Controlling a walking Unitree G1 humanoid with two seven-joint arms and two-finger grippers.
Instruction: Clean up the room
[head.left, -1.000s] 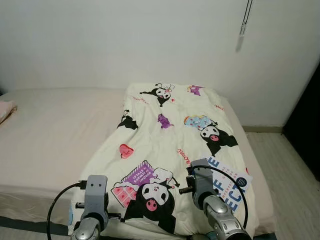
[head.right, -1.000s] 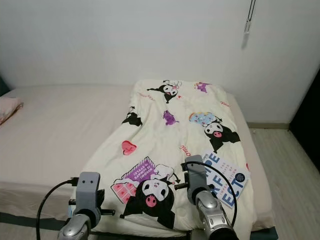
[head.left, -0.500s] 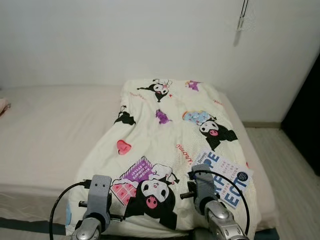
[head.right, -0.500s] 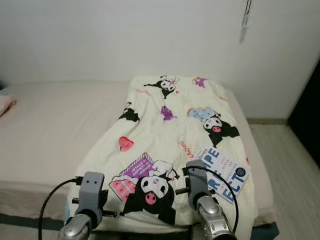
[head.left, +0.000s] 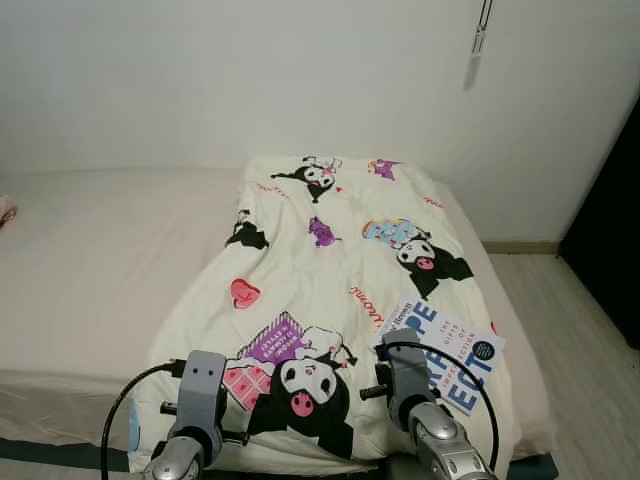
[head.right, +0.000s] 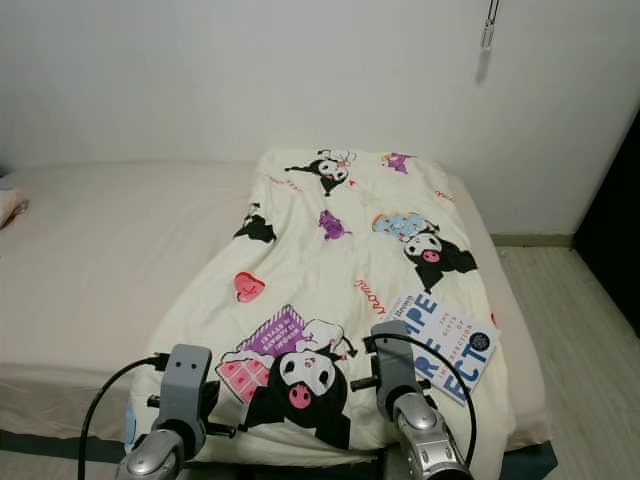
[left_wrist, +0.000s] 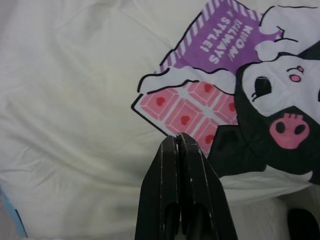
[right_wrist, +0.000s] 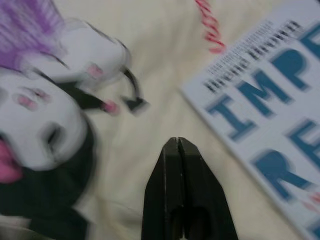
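Between the earlier pictures and now the whole scene has slid a little higher and to the side, so the camera has moved; the blanket and book lie on the bed as they did.

A bed (head.left: 90, 260) with a pale sheet runs across the room against a white wall (head.left: 250, 70). Over its right part lies a cream blanket (head.left: 320, 270) printed with black-and-white cartoon figures, a red heart and a purple sign. On the blanket, near the bed's right front corner, lies a white book (head.left: 452, 350) with large blue letters on its cover, flat and turned at an angle. A cord pull (head.left: 480, 35) hangs by the wall at the upper right. Light wood floor (head.left: 570, 330) shows to the right of the bed.

Both arms are raised low in front, over the near edge of the blanket. The left claw (left_wrist: 180, 142) has its two black fingers pressed together, holding nothing, just above the pink chequered print beside the cartoon face. The right claw (right_wrist: 177, 147) is likewise pressed together and empty, over bare blanket just beside the book's corner; that wrist picture is blurred.
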